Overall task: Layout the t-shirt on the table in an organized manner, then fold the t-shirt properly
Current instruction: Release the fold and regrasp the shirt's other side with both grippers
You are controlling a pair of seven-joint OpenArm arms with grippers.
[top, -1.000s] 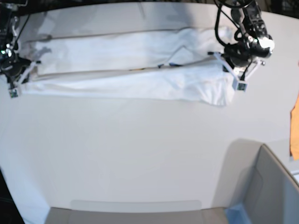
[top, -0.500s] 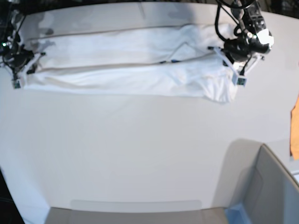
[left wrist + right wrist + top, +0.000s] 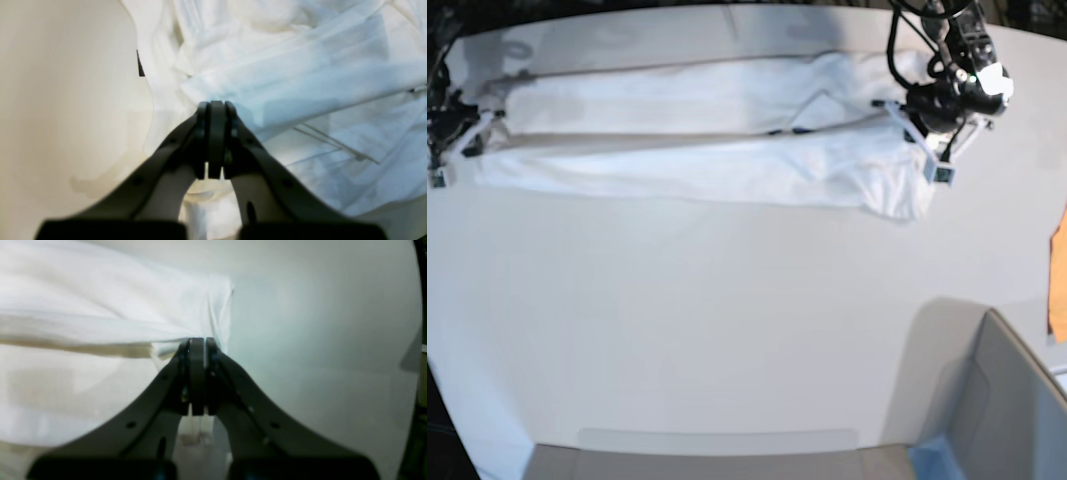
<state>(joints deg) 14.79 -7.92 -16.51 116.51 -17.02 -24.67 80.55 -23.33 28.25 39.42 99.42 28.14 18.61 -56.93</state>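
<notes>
T-shirt (image 3: 697, 150) stretched long across the far worktop (image 3: 727, 320), one end in each gripper.
Left fingers (image 3: 217, 110) and right fingers (image 3: 197, 343) pinch cloth (both clamped tight); keep tension even, lower together.

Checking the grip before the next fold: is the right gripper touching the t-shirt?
Touching. In the right wrist view the right gripper is shut with an edge of the t-shirt pinched at its tips.
</notes>
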